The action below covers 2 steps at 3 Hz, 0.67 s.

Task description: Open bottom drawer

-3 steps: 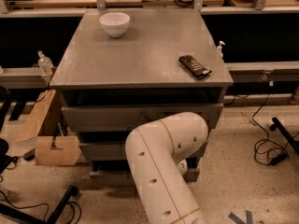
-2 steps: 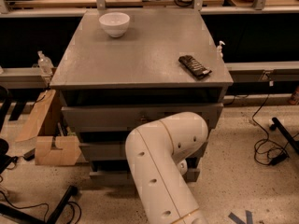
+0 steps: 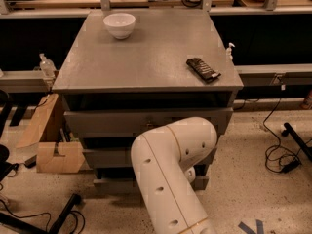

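Fronting bottom drawer (image 3: 114, 183), end effector hidden

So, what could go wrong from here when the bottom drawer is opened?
1. The gripper is hidden behind the white arm, low at the front of the cabinet, so it may catch the middle drawer instead of the bottom drawer.
2. A hard pull may shake the cabinet and shift the bowl on top.

grey cabinet top (image 3: 146, 57), white bowl (image 3: 119, 25) at far left, dark packet (image 3: 203, 69) near right edge, pincer hidden behind arm (image 3: 170, 174)
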### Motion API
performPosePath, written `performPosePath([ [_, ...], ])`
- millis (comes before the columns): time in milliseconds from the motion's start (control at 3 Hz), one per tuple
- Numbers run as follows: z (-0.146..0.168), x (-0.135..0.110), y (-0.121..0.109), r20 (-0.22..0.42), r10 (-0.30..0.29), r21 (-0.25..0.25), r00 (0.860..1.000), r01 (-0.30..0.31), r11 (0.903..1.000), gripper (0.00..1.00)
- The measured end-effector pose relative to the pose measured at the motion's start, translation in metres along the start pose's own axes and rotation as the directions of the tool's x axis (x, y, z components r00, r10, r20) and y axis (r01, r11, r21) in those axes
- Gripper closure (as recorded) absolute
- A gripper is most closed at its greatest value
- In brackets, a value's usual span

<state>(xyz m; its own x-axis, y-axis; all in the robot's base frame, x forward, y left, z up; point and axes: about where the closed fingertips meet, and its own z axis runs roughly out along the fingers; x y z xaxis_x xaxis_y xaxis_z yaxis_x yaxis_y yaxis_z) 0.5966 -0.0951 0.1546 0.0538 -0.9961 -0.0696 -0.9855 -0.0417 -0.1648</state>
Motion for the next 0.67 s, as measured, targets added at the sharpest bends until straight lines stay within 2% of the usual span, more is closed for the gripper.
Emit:
performPosePath([
  [333,0.0,0.0,0.0,0.0,0.0,0.0,1.0,0.0,1.0,0.82],
  [667,0.0,0.0,0.0001,0.0,0.0,0.0,1.0,0.0,1.0,0.52],
])
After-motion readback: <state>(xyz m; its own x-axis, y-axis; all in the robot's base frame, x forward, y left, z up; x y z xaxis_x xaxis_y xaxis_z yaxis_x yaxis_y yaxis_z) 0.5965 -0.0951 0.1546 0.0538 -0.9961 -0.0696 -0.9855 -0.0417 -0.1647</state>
